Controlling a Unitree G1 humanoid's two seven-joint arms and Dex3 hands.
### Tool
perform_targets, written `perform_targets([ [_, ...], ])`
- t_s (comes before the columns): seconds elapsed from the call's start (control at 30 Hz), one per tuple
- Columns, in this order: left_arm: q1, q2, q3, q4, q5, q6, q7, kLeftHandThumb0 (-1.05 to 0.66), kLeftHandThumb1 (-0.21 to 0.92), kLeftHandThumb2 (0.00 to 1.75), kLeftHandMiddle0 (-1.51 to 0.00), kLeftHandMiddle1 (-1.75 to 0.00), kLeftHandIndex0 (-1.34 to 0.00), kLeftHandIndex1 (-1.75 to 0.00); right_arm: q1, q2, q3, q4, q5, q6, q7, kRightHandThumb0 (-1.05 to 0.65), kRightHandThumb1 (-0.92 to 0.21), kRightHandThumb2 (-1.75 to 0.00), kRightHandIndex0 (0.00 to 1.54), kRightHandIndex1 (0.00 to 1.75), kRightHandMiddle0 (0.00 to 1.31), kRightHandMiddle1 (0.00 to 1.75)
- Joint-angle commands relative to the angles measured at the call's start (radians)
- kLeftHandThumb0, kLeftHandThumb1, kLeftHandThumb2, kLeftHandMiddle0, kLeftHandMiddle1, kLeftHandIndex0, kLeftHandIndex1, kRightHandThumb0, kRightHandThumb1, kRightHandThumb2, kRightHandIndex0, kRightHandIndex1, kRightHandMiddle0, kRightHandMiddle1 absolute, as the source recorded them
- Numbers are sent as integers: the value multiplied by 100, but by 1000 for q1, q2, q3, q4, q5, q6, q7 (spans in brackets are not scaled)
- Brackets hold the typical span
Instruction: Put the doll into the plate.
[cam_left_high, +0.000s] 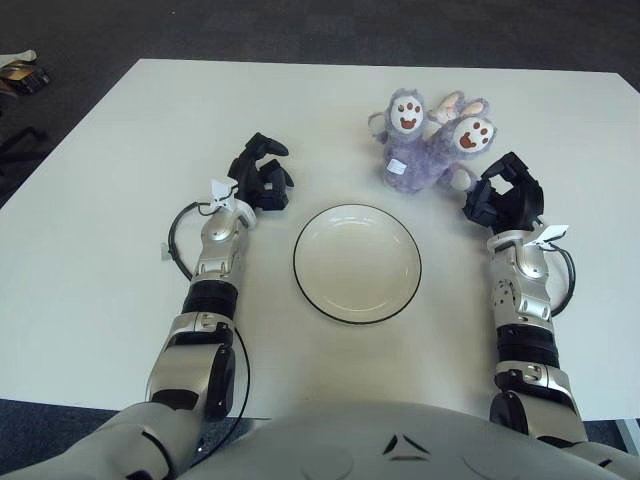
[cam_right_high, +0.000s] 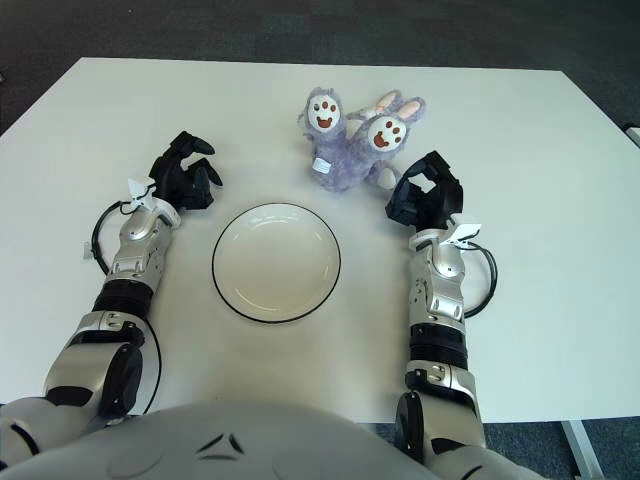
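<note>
The reach is the step in hand, I judge: the right robot hand (cam_left_high: 505, 195) shows just beside the fluffy lilac plush doll (cam_left_high: 430, 145), fingers loosely curled and holding nothing, so the task still calls for closing around the soft body and carrying it toward the near edge. The doll lies on its back on the white desk (cam_left_high: 120, 150) toward the far edge — paws with brown pads up — apart from the empty round white plate with a dark rim (cam_left_high: 357, 263) mid-desk. The left robot hand (cam_left_high: 260, 175), likewise curled and empty, shows left of the plate.
</note>
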Motion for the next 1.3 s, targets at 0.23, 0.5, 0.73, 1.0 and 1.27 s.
perform_targets([
  [0.23, 49, -8, -4, 41, 1, 24, -5, -1, 24, 140, -73, -168, -41, -175, 34, 10, -23, 21, 29, 18, -4, -54, -19, -147, 133, 175, 72, 175],
  [0.5, 48, -6, -7, 43, 4, 21, -8, -1, 23, 141, -73, -169, -41, -175, 30, 13, -33, 14, 53, 27, -5, -54, -18, -148, 132, 175, 73, 175],
  [0.73, 45, -9, -9, 47, 6, 19, -5, -1, 23, 141, -73, -168, -41, -175, 24, 5, -39, 17, 22, 22, -36, -54, -17, -149, 126, 175, 73, 175],
  [1.0, 44, -19, -10, 48, 2, 10, -2, -1, 24, 140, -72, -168, -41, -175, 23, -43, -27, -6, -53, 55, -82, -51, -24, -140, 112, 175, 67, 175],
  [1.27, 46, -26, -9, 47, 2, 5, 2, -1, 25, 139, -72, -168, -41, -175, 28, -92, -30, -36, -109, 104, -109, -37, -36, -126, 83, 174, 53, 175],
])
